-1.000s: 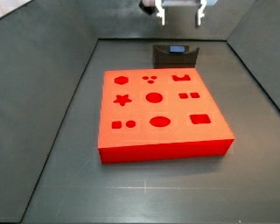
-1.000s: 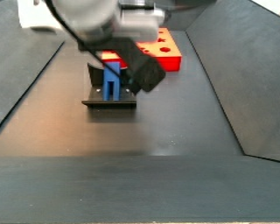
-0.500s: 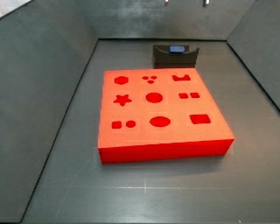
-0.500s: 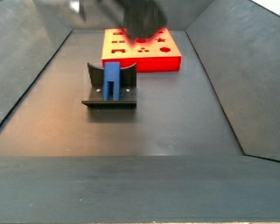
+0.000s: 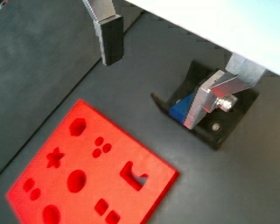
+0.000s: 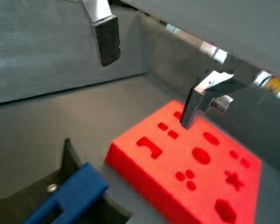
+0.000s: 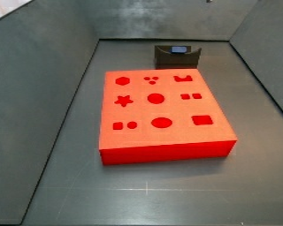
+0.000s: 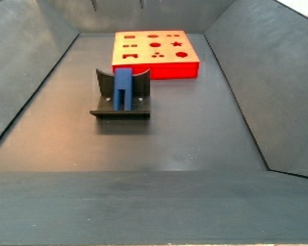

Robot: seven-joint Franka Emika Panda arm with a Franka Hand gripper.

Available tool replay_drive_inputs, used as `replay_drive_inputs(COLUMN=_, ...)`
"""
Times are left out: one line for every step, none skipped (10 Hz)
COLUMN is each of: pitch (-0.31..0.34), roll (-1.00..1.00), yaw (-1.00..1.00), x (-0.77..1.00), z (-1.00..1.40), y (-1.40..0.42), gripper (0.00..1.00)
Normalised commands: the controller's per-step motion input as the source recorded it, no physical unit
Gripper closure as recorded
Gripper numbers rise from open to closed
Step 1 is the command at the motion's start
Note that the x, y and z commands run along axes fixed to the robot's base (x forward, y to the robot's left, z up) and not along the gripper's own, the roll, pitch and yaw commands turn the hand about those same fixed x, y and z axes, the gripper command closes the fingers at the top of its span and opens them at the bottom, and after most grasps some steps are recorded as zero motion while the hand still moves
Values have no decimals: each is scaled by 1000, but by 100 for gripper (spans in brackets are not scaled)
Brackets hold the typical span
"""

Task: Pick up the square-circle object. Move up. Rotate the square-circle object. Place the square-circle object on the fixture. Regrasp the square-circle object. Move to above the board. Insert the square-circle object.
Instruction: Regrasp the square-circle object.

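Note:
The blue square-circle object (image 8: 123,86) stands in the dark fixture (image 8: 118,111), in front of the red board (image 8: 164,69). My gripper (image 5: 154,92) is open and empty, high above the floor, and out of both side views. In a wrist view the peg (image 5: 178,108) in the fixture (image 5: 230,122) shows beside one silver finger (image 5: 208,98), well below it; the other finger (image 5: 109,39) hangs over bare floor. The other wrist view shows the gripper (image 6: 150,93), the peg (image 6: 73,197) and the board (image 6: 184,179). In a side view the fixture (image 7: 176,56) stands behind the board (image 7: 179,132).
Grey sloping walls (image 7: 49,71) enclose the dark floor (image 8: 183,144) on all sides. The board (image 5: 90,171) lies flat beside the fixture, with star, circle, square and oval holes in its top.
My gripper has let go of the peg and risen out of both side views. The peg stays standing in the fixture.

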Motion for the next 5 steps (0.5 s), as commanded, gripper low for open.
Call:
replay_drive_inputs(pitch=40, roll=1000, yaw=39, x=-42, z=20, y=-31, gripper=0)
replay_drive_inputs(pitch=35, roll=1000, yaw=40, x=-45, z=14, y=-28, gripper=0)
replay_drive_inputs(pitch=29, roll=1000, yaw=40, x=-44, z=11, y=-29, gripper=0)
replay_drive_inputs(pitch=24, roll=1000, yaw=41, x=-45, z=10, y=-26, gripper=0)
replay_drive_inputs(pitch=16, roll=1000, yaw=42, x=-39, z=12, y=-24, gripper=0)
